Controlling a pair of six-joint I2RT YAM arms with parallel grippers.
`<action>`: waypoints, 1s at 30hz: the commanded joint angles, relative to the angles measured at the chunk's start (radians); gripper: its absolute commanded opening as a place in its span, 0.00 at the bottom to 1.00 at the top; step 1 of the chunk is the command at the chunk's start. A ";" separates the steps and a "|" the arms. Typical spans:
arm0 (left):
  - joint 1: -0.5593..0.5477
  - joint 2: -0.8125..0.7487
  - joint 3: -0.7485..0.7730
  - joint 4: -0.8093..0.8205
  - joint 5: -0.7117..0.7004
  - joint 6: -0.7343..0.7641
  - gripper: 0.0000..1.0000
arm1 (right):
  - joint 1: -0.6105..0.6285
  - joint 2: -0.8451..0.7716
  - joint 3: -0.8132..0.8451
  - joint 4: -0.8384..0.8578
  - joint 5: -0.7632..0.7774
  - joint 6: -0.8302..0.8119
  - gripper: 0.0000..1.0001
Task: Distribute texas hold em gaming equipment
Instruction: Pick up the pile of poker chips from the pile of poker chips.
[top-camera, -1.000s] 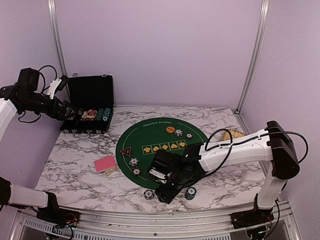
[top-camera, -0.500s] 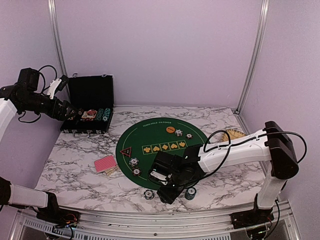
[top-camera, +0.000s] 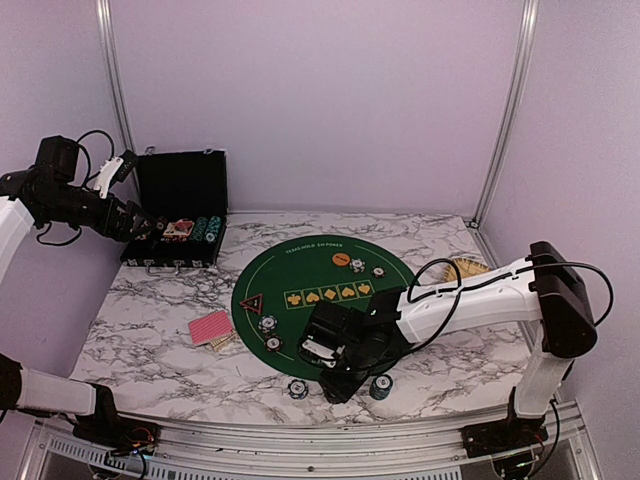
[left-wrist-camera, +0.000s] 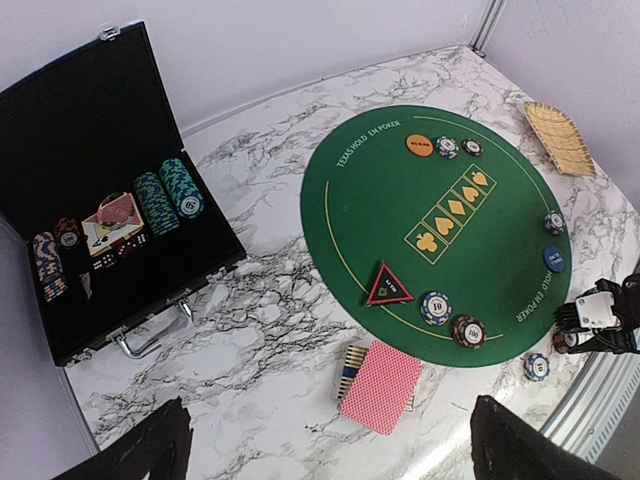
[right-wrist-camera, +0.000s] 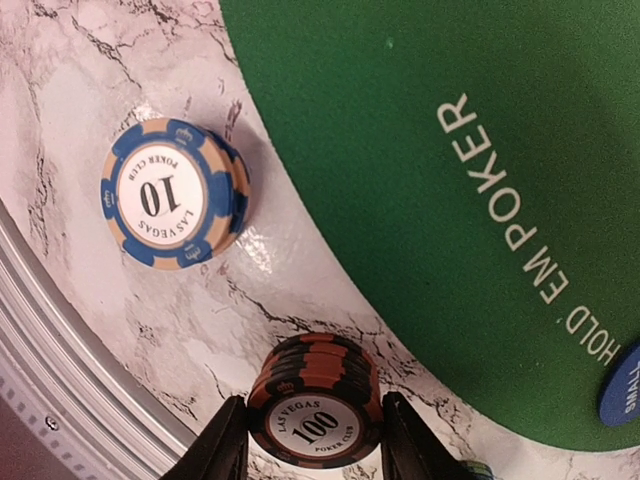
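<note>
In the right wrist view my right gripper (right-wrist-camera: 315, 440) is shut on a short stack of black-and-orange "100" chips (right-wrist-camera: 315, 410), over the marble just off the green mat's (right-wrist-camera: 400, 150) near edge. A blue "10" chip stack (right-wrist-camera: 172, 195) stands to its left. In the top view the right gripper (top-camera: 338, 385) sits between the blue chips (top-camera: 297, 387) and a teal chip (top-camera: 380, 386). My left gripper (left-wrist-camera: 330, 445) is open and empty, high above the table. Below it lie red-backed cards (left-wrist-camera: 382, 386), the triangle marker (left-wrist-camera: 390, 287), two chip stacks (left-wrist-camera: 436, 307), an orange button (left-wrist-camera: 420, 145) and a blue button (left-wrist-camera: 556, 259).
The open black chip case (left-wrist-camera: 100, 200) stands at the back left with chips and cards inside. A tan slatted wooden piece (left-wrist-camera: 560, 135) lies at the right beside the mat. The metal table rim (right-wrist-camera: 60, 370) runs close to the right gripper.
My right gripper has shifted slightly along the near edge of the mat with the chips between its fingers. The left arm has not moved.
</note>
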 joint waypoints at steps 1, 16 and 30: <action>-0.004 -0.013 0.020 -0.026 -0.002 0.013 0.99 | -0.009 0.013 -0.010 0.011 0.004 -0.011 0.40; -0.004 -0.015 0.023 -0.026 -0.001 0.017 0.99 | -0.021 -0.016 0.023 -0.033 0.051 -0.018 0.15; -0.005 -0.021 0.023 -0.026 -0.001 0.018 0.99 | -0.085 -0.062 0.081 -0.070 0.042 -0.025 0.11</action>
